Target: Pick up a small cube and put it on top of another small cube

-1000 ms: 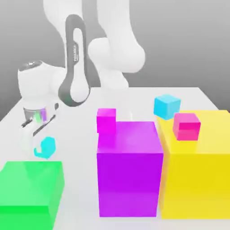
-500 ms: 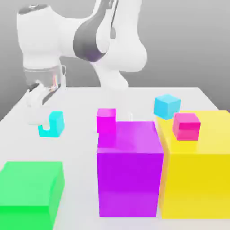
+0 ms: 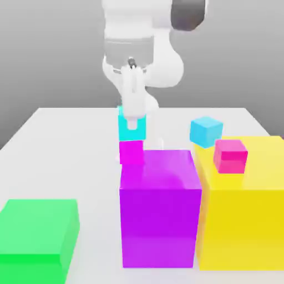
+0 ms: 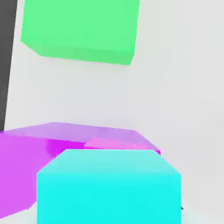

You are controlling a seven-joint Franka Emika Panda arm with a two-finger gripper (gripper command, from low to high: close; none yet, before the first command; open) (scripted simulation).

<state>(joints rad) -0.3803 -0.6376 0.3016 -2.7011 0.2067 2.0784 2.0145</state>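
The small cube [image 3: 131, 130] is tiny and cyan. It sits directly over another small cube [image 3: 131, 152], a bright magenta one standing on top of the large purple block; whether the two touch I cannot tell. My gripper [image 3: 133, 117] hangs straight down onto the cyan cube from above, near the middle of the exterior view. In the hand view the cyan cube [image 4: 109, 188] is very close, with the magenta cube's top [image 4: 116, 143] showing just past it.
A large purple block [image 3: 160, 211] stands under the stack, with a large yellow block [image 3: 244, 222] beside it carrying a hot-pink cube [image 3: 230, 156]. A larger cyan cube [image 3: 206, 131] lies behind, at the exterior view's right. A green block [image 3: 39, 233] lies at front left.
The arm swung from the exterior view's left to the middle, carrying the tiny cyan cube up from near the green block to just above the magenta cube.
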